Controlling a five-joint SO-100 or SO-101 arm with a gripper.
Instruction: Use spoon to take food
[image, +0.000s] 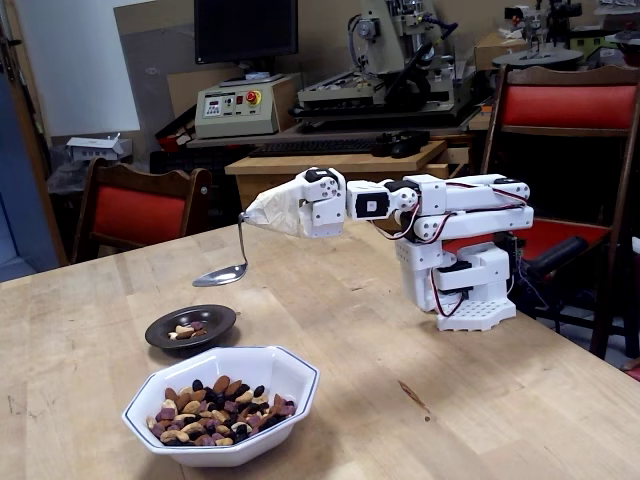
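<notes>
The white arm reaches left from its base (470, 280). Its gripper (268, 212) is wrapped in beige tape and shut on the taped upper end of the silver spoon (225, 270). The spoon hangs down from it, its oval bowl in the air above the table, up and right of a small dark saucer (190, 328). The saucer holds a few nuts (185, 331). A white octagonal bowl (225, 405) at the front holds the food (215, 408), a heap of tan, reddish-brown and black pieces. The spoon's bowl looks empty.
The wooden table (400, 380) carries only the two dishes and the arm. Red chairs (140, 215) stand behind the table at left and right (565, 105). A desk with machines and a monitor (245, 30) lies further back.
</notes>
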